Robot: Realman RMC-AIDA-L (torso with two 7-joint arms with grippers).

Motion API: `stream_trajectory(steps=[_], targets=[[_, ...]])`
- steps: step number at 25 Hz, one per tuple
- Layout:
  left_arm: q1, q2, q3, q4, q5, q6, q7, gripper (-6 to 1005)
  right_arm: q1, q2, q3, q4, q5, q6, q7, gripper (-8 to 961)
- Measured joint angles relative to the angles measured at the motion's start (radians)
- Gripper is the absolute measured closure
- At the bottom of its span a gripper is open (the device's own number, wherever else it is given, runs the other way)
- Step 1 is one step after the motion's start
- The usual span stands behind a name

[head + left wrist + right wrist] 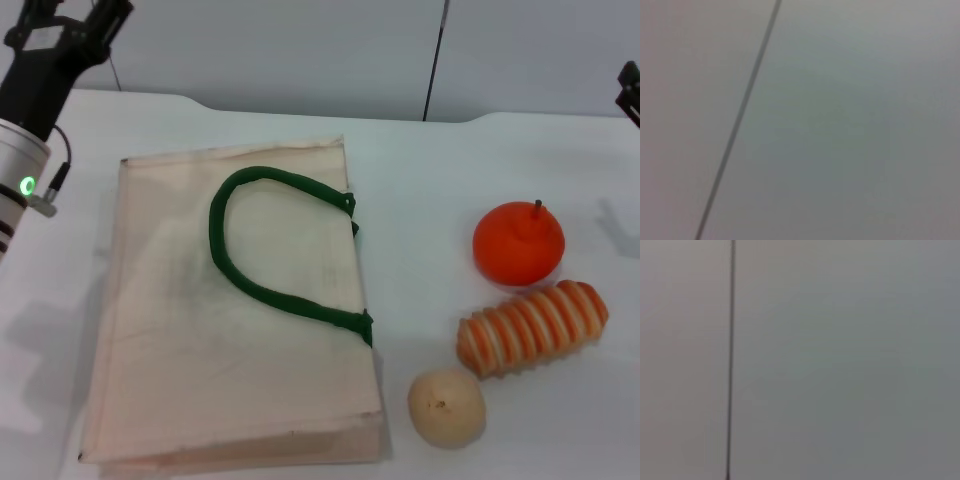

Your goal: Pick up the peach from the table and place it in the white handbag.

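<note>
The white handbag (pixel 200 330) lies flat on the table at the left, its dark green handles (pixel 262 240) looped on top. No pale-pink peach shows in any view; it is out of view. My left gripper (pixel 72 30) is raised at the far left, above the table's back edge and apart from the bag. Only a dark sliver of my right gripper (pixel 630 92) shows at the right edge, high above the table. Both wrist views show only a grey wall with a dark line.
Right of the bag stand a bright orange fruit with a stem (pixel 518 243), a striped orange-and-cream ridged piece (pixel 533 326) and a beige-tan round fruit (pixel 446 407). The white table (pixel 430 200) runs back to a grey wall.
</note>
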Motion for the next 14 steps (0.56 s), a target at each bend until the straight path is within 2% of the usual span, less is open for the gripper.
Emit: stream_trajectory(steps=[8,14], targets=[[-0.002,0.000,0.001,0.064,0.037,0.078,0.039,121,-0.012,0.000,0.097,0.016,-0.001,-0.007,0.021,59],[0.001,0.000,-0.005,0.069,0.042,0.091,0.044,117,-0.012,-0.001,0.094,0.017,-0.004,-0.008,0.026,59]])
